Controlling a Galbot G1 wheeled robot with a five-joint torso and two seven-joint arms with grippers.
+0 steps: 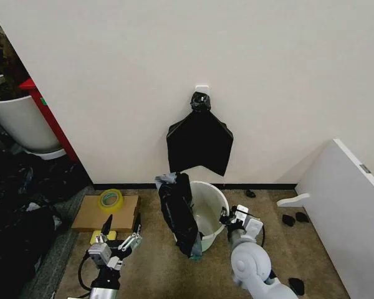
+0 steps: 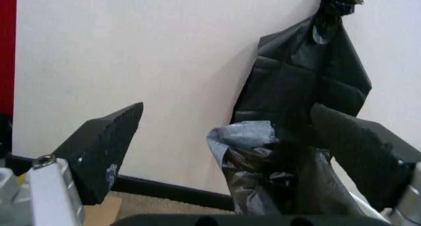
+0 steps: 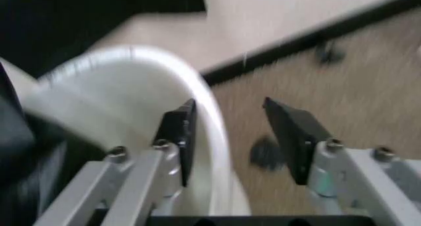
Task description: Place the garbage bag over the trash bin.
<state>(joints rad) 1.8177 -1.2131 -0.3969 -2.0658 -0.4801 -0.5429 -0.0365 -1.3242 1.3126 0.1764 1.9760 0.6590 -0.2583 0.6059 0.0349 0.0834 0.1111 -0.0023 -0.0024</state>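
bin: trash bin point(image 1: 210, 208) on the floor by the wall, inside looks bare.
bag: garbage bag point(image 1: 177, 215) draped over the rim at 9 o'clock, not spread round.
right gripper point(image 3: 230, 137): my jaws open, straddling the rim at 3 o'clock, gripping nothing.
left gripper point(image 1: 119, 237): jaws wide, empty, short of the bag.
risk: i judge closing could tip the bin; bag may slide off.
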